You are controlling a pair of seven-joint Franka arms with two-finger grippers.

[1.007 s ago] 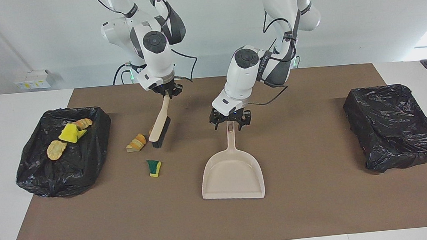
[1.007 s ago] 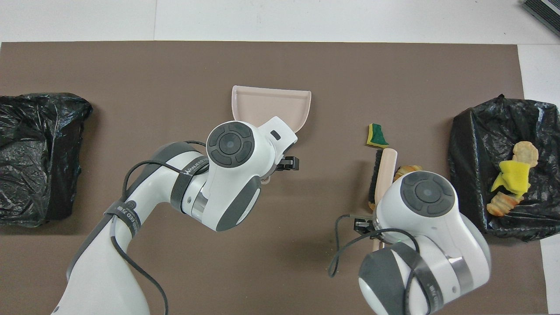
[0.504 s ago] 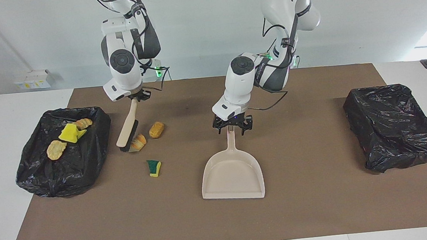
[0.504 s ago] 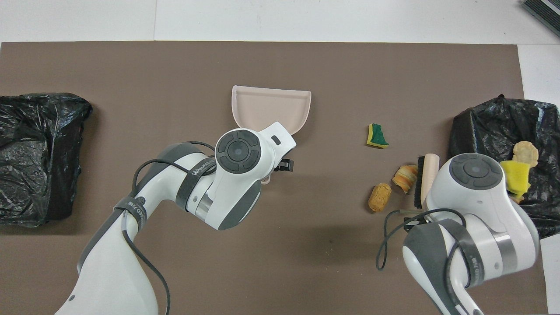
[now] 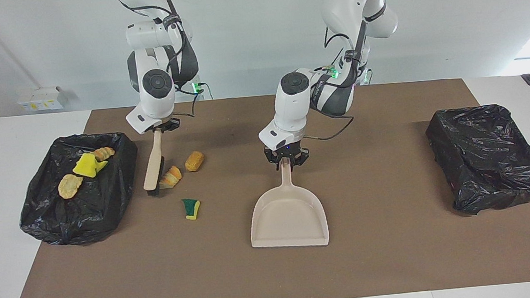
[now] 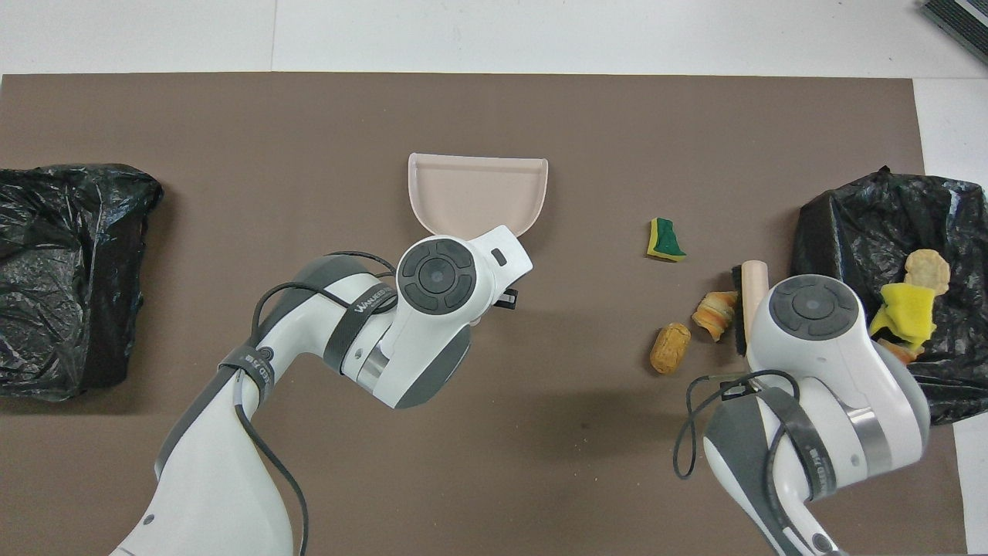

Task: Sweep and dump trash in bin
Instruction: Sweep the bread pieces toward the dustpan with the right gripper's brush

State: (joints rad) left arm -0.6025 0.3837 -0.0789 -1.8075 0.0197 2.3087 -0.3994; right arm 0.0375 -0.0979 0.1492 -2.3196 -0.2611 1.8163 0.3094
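My right gripper (image 5: 159,128) is shut on the handle of the beige brush (image 5: 153,166), whose bristles rest on the mat beside an orange-brown striped scrap (image 5: 170,177). A tan scrap (image 5: 194,161) lies nearer to the robots and a green-and-yellow sponge scrap (image 5: 191,208) farther out. My left gripper (image 5: 286,160) is closing on the handle of the beige dustpan (image 5: 288,216), which lies flat on the mat. In the overhead view the brush (image 6: 750,289), striped scrap (image 6: 714,313), tan scrap (image 6: 669,347), sponge scrap (image 6: 664,241) and dustpan (image 6: 478,193) show; both grippers are hidden under their wrists.
A black-lined bin (image 5: 107,206) at the right arm's end holds a tan scrap (image 5: 70,185), a yellow scrap (image 5: 86,165) and a striped scrap (image 5: 103,153). A second black-lined bin (image 5: 485,149) stands at the left arm's end. A brown mat (image 5: 399,252) covers the table.
My right arm carried the brush toward the bin, uncovering the tan scrap, and set it beside the striped scrap. My left gripper came down and is closing on the dustpan handle.
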